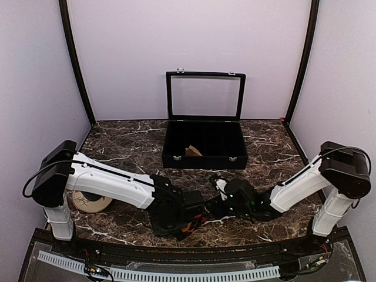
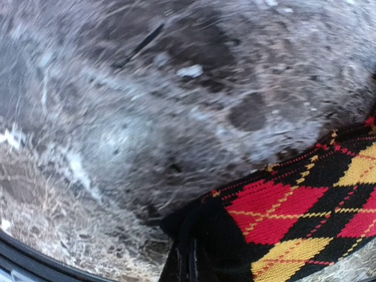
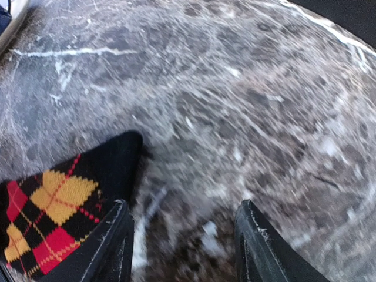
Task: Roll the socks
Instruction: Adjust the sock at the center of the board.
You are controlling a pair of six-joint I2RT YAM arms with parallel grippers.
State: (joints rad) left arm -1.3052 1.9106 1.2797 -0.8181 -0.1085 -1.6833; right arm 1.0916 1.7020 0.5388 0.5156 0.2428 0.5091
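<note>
The argyle sock [image 2: 294, 211], with red, yellow and black diamonds, lies on the marble table between the two arms, and only a sliver of it [image 1: 195, 222] shows from above. My left gripper [image 2: 191, 238] is shut on its bunched black end. In the right wrist view the sock [image 3: 53, 211] lies at the lower left with its black tip pointing up. My right gripper [image 3: 183, 204] stands open just beside it. Its left finger [image 3: 114, 241] overlaps the sock's edge, and only bare table lies between the fingers. A tan-brown sock [image 1: 191, 151] sits in the black case.
The black compartment case [image 1: 204, 158] stands open behind the grippers with its glass lid up. A tan hat lies by the left arm's base. Side walls and a black front rail [image 1: 176, 251] bound the table.
</note>
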